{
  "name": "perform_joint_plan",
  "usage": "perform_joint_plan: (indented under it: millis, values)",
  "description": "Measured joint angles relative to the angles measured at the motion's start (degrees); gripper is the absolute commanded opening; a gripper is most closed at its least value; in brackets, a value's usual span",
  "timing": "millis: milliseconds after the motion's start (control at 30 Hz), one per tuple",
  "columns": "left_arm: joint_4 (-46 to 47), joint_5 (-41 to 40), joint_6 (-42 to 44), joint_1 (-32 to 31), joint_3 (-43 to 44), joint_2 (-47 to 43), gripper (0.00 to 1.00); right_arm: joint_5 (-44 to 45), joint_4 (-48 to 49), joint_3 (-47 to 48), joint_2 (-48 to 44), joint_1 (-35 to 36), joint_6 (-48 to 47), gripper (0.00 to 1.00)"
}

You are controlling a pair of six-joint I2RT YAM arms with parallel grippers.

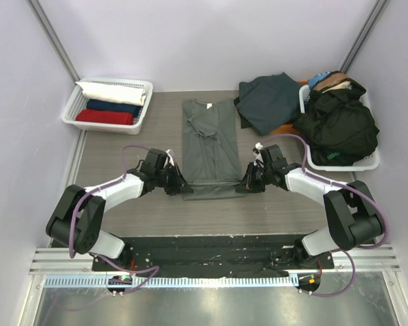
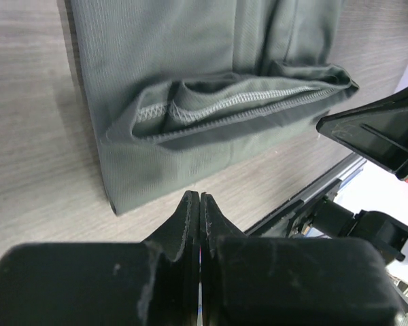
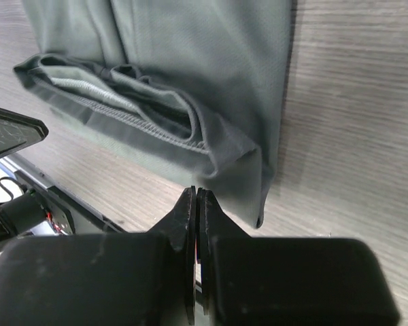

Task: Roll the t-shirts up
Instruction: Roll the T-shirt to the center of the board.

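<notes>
This is a robotics lab test cell: a wood-grain bench (image 1: 156, 210) is boxed in by plain pale wall panels (image 1: 211, 41) on metal posts (image 1: 53, 37), and the left arm (image 1: 105, 193) and right arm (image 1: 313, 187), trailing purple cables (image 1: 132, 151), are bolted to a black plate (image 1: 211, 248) on aluminium rails (image 1: 61, 261) along the near edge.

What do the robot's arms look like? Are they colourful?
Mostly black and white. The left arm and right arm have chunky black joints, white middle sections and looping purple cables. The left tool and right tool are black, with two flat fingers.
</notes>
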Motion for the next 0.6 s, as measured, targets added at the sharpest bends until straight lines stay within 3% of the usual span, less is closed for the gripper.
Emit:
perform_joint_plan:
  millis: [600]
  values:
    - [2.7, -5.9, 0.1, 0.0, 4.9, 11.0, 0.00, 6.9, 0.6, 6.1, 9.6, 0.0, 0.0, 0.01]
